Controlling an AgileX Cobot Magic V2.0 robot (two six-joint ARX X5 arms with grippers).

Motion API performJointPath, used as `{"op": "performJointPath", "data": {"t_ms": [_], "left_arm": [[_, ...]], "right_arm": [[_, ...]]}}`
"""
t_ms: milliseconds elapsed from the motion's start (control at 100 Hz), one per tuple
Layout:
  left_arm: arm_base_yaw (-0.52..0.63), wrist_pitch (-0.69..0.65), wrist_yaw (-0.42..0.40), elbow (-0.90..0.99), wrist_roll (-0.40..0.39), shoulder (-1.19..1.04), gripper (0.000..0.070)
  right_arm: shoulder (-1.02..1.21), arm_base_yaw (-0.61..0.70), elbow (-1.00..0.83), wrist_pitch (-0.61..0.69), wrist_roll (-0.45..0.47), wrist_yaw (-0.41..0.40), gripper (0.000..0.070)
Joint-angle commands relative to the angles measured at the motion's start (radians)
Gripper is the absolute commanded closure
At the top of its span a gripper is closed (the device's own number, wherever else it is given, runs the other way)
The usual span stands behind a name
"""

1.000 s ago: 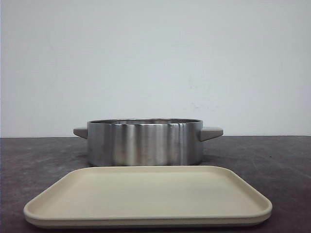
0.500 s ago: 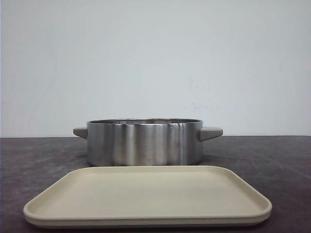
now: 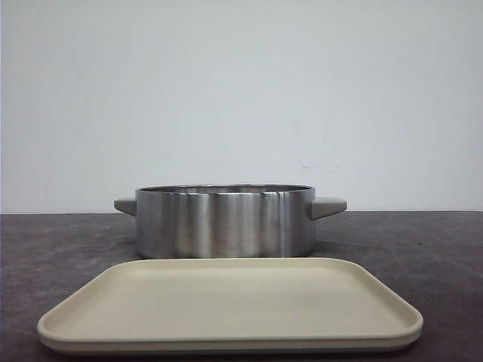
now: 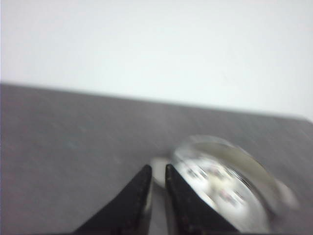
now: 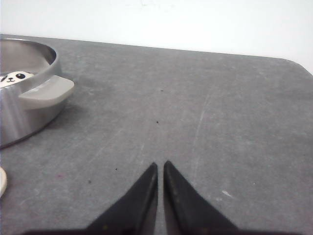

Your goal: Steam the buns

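A steel pot [image 3: 225, 222] with pale handles stands mid-table behind an empty beige tray [image 3: 226, 309]. In the right wrist view one white bun [image 5: 12, 78] with a black panda face peeks over the pot's [image 5: 24, 105] rim, beside its handle [image 5: 46, 91]. My right gripper [image 5: 160, 165] is shut and empty over bare table, well away from the pot. The left wrist view is blurred. My left gripper [image 4: 157, 169] has its fingers almost together and holds nothing, and the pot [image 4: 230, 188] lies just beyond with pale, dark-spotted shapes inside. Neither gripper appears in the front view.
The table [image 5: 210, 107] is dark grey, with a white wall behind it. A sliver of the tray's edge [image 5: 2, 182] shows in the right wrist view. The table's far corner [image 5: 293, 61] is rounded.
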State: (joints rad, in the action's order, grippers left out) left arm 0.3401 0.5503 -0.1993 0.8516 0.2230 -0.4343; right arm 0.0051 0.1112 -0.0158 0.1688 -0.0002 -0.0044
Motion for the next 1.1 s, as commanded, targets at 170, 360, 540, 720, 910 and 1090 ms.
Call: {"op": "performJointPath", "data": {"t_ms": [170, 360, 540, 720, 910, 1090], "left_arm": [[-0.291, -0.38, 0.278, -0.441, -0.045, 0.164, 0.07], [-0.409, -0.491, 0.339, -0.682, -0.031, 0.271, 0.07], [-0.415, -0.496, 0.326, -0.773, -0.109, 0.285, 0.07], [-0.415, -0.493, 0.325, -0.839, -0.086, 0.309, 0.07], [-0.415, -0.436, 0.254, -0.838, -0.13, 0.357, 0.07], [-0.427, -0.356, 0.217, -0.838, -0.205, 0.431, 0.07]], "right_arm": [[-0.002, 0.002, 0.004, -0.012, -0.008, 0.003, 0.0687], [-0.002, 0.002, 0.004, -0.012, -0.008, 0.004, 0.0687], [-0.002, 0.001, 0.004, -0.012, -0.008, 0.004, 0.0687], [-0.002, 0.001, 0.004, -0.012, -0.008, 0.004, 0.0687], [-0.002, 0.001, 0.004, -0.012, -0.008, 0.004, 0.0687], [-0.002, 0.001, 0.004, -0.012, -0.008, 0.004, 0.0687]]}}
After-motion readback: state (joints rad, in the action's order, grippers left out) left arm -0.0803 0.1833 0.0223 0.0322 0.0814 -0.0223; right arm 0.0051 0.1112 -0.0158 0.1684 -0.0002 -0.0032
